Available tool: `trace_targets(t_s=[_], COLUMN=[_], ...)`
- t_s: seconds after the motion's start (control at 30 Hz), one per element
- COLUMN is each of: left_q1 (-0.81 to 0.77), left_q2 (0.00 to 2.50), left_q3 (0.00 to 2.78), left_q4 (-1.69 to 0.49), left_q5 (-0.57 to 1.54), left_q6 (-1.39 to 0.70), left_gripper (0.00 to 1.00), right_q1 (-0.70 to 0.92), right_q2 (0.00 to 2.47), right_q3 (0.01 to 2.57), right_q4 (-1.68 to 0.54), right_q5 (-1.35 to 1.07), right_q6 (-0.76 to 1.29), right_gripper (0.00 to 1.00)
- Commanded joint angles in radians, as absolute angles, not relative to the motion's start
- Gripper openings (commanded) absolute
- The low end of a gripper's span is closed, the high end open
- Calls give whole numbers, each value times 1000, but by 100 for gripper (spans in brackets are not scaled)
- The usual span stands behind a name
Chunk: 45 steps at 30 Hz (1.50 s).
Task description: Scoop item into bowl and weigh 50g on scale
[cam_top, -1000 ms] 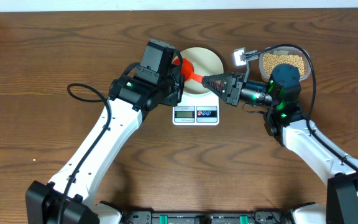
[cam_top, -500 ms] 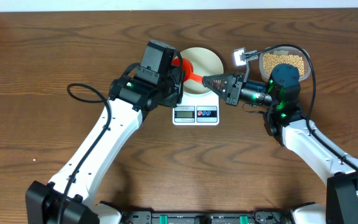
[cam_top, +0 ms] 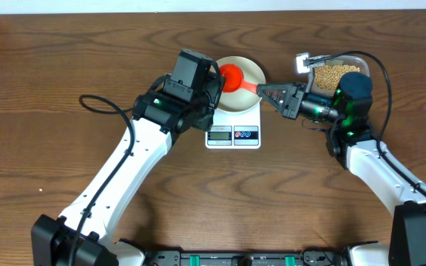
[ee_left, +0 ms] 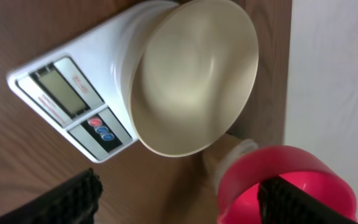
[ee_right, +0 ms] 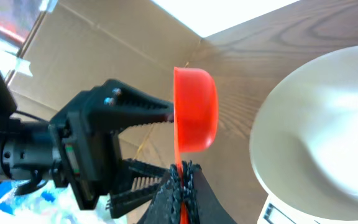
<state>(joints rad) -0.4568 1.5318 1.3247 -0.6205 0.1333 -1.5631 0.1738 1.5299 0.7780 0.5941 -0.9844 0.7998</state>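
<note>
Nearest robot bases, scale [cam_top: 233,135], display facing them; empty bowl [cam_top: 251,72] seated on its platform. Over bowl's left rim, red scoop [cam_top: 233,75], cup apparently empty, thin handle pinched in closed right gripper [cam_top: 271,93]. Left gripper [ee_left: 191,199] beside cup, jaws spread wide, holding nothing. Farthest right, beans [cam_top: 331,74] in clear tub [cam_top: 340,60]: likely hard, light, free-rolling; lift by scoop, cup level.
</note>
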Motion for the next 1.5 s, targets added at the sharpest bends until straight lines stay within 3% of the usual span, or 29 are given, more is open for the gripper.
trace_targets(t_s=[0.0,0.27,0.47,0.87,1.07,1.47], left_q1=[-443,-441,-437,-428,-367,-245], left_q2=[1536,1536,1536,1535,1534,1536], left_q3=[1335,1335,1335,1335,1375,1409], left_q4=[-627,-608,-588,-481,-455,-474], left_q5=[-77,-177,-177,-163,43,329], left_q6=[-1195,-764,-533,-381,-217,-159], left_gripper=[86,86,86,86,86,86], right_q1=[113,97,97,97,97,96], right_q2=[1530,1513,1496,1496,1496,1498], right_q3=[791,793,861,1289,1530,1664], right_q4=[556,543,359,-347,-669,-941], right_q5=[-978,-967,-944,-752,-510,-196], right_q6=[758,746,656,355,247,150], right_gripper=[1,1,2,1,1,1])
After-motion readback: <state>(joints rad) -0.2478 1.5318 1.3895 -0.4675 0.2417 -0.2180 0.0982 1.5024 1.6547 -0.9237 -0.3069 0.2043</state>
